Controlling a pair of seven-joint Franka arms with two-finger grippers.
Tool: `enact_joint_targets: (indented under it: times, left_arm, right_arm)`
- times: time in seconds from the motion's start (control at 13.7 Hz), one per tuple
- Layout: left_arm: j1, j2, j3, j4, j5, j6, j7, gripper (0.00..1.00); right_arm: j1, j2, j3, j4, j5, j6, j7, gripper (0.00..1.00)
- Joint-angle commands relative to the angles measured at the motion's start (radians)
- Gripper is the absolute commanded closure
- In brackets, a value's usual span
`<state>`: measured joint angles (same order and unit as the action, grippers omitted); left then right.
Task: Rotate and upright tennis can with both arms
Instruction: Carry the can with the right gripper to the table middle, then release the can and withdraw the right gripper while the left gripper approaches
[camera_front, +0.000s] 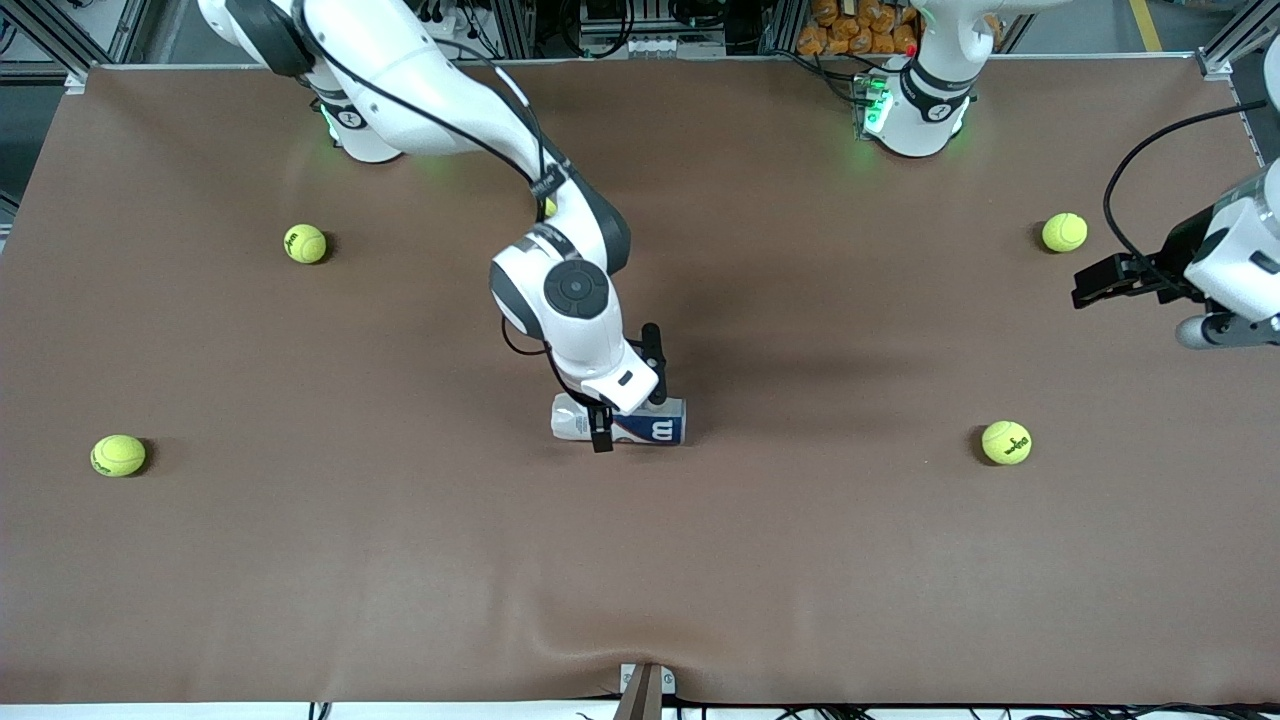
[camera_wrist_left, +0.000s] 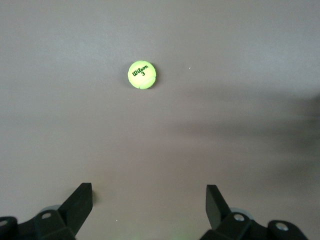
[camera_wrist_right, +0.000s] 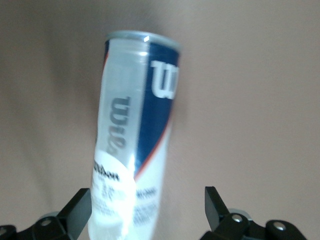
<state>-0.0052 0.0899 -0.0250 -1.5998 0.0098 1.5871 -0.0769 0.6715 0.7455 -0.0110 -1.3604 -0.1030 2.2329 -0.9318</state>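
The tennis can (camera_front: 655, 430) lies on its side mid-table, with a white and navy "W" label. Its metallic rim end points toward the left arm's end of the table. My right gripper (camera_front: 628, 405) is down over the can's other end, open, with one finger on each side of it. In the right wrist view the can (camera_wrist_right: 135, 145) runs out from between the open fingers (camera_wrist_right: 77, 210), close to one of them, and I cannot tell whether it touches. My left gripper (camera_front: 1090, 285) waits in the air at the left arm's end of the table, open and empty (camera_wrist_left: 149, 200).
Loose tennis balls lie on the brown table (camera_front: 850, 560): two toward the left arm's end (camera_front: 1064, 232) (camera_front: 1006, 442), three toward the right arm's end (camera_front: 305, 243) (camera_front: 118, 455), one of them mostly hidden behind the right arm. One ball (camera_wrist_left: 142, 75) shows in the left wrist view.
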Motion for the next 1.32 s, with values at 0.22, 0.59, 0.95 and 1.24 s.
enact_joint_targets:
  times: [0.22, 0.59, 0.95, 1.24]
  left_arm:
    - [-0.047, 0.065, -0.007, 0.079, -0.109, -0.004, 0.031, 0.00]
    - [-0.024, 0.160, -0.006, 0.081, -0.282, 0.013, 0.035, 0.00]
    - [-0.012, 0.257, -0.003, 0.077, -0.512, 0.039, 0.078, 0.00]
    - [-0.013, 0.338, -0.003, 0.070, -0.683, 0.042, 0.172, 0.00]
  right_arm:
    - [-0.154, -0.204, 0.010, -0.058, -0.006, -0.152, 0.057, 0.00]
    - [-0.332, -0.351, 0.008, -0.062, -0.007, -0.291, 0.143, 0.00]
    - [-0.499, -0.506, 0.013, -0.107, 0.000, -0.475, 0.430, 0.00]
    - [-0.584, -0.725, 0.017, -0.270, 0.008, -0.537, 0.681, 0.00]
